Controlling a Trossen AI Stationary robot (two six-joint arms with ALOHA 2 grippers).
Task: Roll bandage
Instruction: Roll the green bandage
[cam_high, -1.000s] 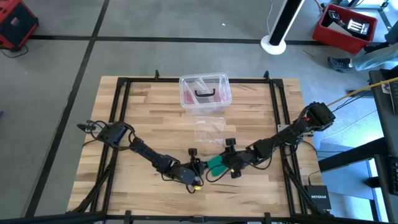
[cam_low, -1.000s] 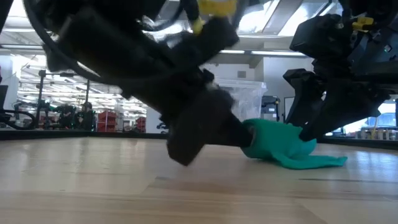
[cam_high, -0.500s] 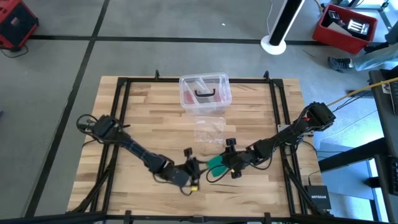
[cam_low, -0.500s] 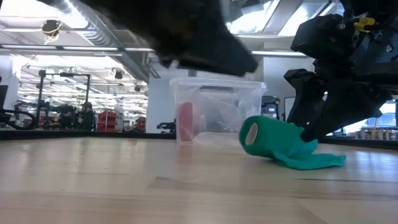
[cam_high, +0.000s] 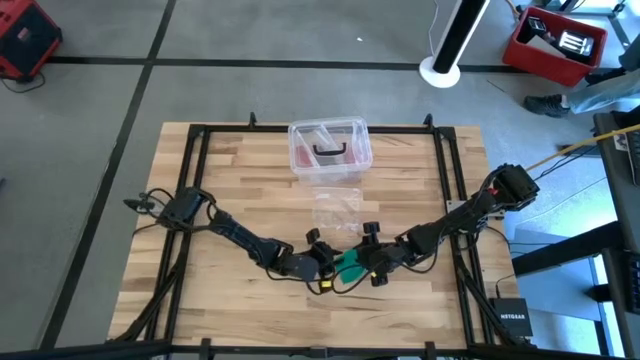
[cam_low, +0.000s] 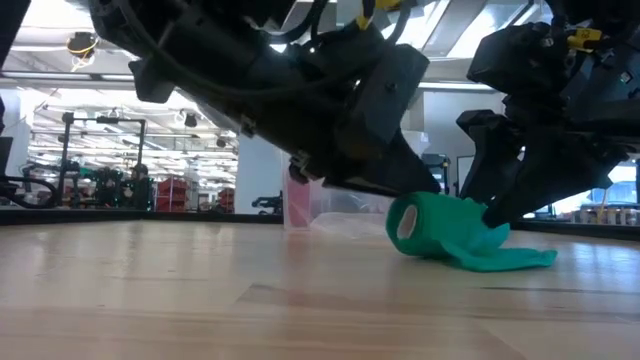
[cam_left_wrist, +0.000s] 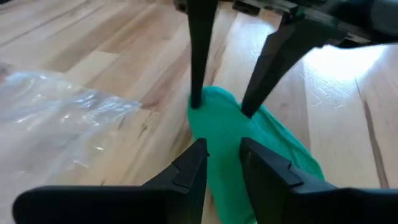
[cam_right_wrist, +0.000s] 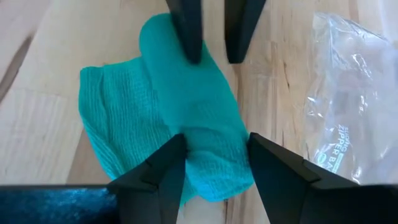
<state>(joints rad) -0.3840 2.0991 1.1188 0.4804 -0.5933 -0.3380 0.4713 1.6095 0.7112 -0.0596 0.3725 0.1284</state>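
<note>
The teal-green bandage (cam_high: 350, 266) lies on its side near the table's front middle as a partly wound roll (cam_low: 430, 228). Its loose tail (cam_low: 505, 260) is spread flat on the wood beside it. My right gripper (cam_right_wrist: 216, 140) comes from the right and is shut on the roll. My left gripper (cam_left_wrist: 222, 149) comes from the left and stands open at the roll's other end. In the right wrist view one of its fingers (cam_right_wrist: 186, 43) is over the roll and the other beside it. My right gripper pinches the roll's two sides (cam_right_wrist: 214, 158) between its fingers at the end nearest that arm. The fingers slant down from the table's right. The roll lies on the table and the tail (cam_right_wrist: 118, 118) lies slack beside it. My left gripper: I cannot tell whether its fingers touch the roll.
A crumpled clear zipper bag (cam_high: 338, 210) lies just beyond the bandage, and a clear plastic box (cam_high: 330, 150) stands at the far middle. A black rail frame (cam_high: 190, 200) runs round the tabletop. Bare wood lies to the left and right.
My left gripper was at the roll's left end, drew away from it up and toward the table's left, then came back to that end with its wrist rolled. The roll and its tail have stayed where they were in my right gripper.
</note>
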